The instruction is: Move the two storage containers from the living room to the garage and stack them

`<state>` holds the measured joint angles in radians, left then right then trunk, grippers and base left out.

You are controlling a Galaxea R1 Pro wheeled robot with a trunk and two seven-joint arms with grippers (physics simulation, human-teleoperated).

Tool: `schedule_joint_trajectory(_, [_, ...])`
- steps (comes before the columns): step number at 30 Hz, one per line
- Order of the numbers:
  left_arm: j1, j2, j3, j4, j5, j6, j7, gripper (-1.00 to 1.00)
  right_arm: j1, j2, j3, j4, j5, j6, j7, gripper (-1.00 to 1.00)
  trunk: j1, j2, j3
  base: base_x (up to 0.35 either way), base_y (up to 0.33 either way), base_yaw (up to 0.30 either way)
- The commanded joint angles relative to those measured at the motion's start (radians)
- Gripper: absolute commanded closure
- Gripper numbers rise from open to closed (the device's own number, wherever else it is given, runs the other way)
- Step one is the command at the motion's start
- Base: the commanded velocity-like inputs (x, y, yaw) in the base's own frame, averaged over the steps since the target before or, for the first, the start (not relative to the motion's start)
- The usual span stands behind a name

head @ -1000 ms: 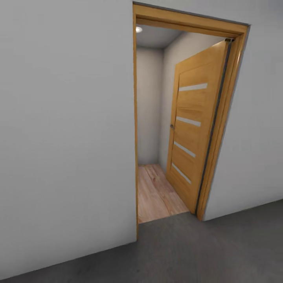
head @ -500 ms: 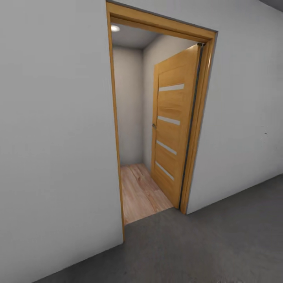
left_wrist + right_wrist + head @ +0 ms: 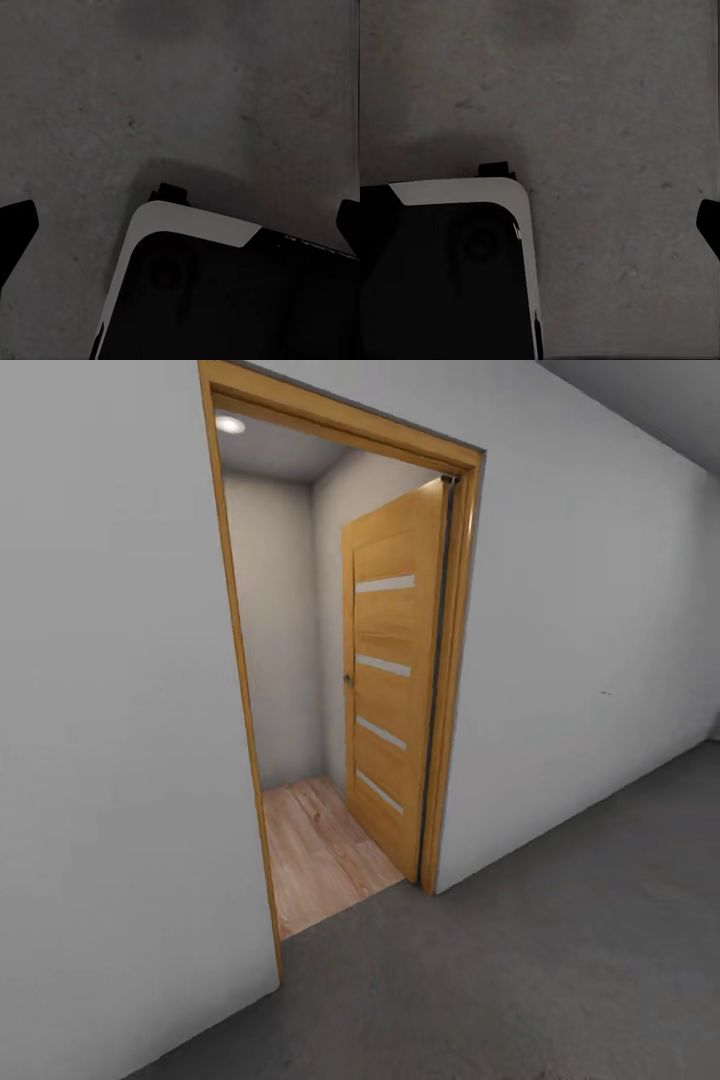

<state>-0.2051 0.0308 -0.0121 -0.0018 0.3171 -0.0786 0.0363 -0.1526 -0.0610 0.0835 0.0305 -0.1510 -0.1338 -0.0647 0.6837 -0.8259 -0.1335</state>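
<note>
Ahead: open wooden door [image 3: 392,670], grey floor [image 3: 520,970]; no writing legible.

The doorway [image 3: 320,690] stands open, its door [image 3: 392,670] swung inward against the passage wall; grey walls [image 3: 110,760] flank it.

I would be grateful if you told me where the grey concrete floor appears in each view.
Head view: the concrete floor spreads across the bottom, before the doorway.
Left wrist view: it lies behind the robot's base.
Right wrist view: likewise.
Shared landmark: the floor's mottled grey surface.
</note>
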Motion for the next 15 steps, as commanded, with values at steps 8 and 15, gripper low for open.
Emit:
schedule_joint_trajectory(8, [-0.001,0.000,-0.002,0.000,0.002,-0.003,0.001,-1.00,-0.001,-0.001,0.009,0.003,-0.009,-0.006,-0.001,-1.00,0.000,-0.001,-0.002,0.000,0.000,-0.057])
schedule_joint_trajectory(15, [-0.001,0.000,-0.003,0.000,0.002,-0.003,0.000,-1.00,-0.001,0.001,0.009,0.003,-0.009,-0.006,-0.001,-1.00,0.000,-0.001,-0.002,0.000,0.000,-0.002])
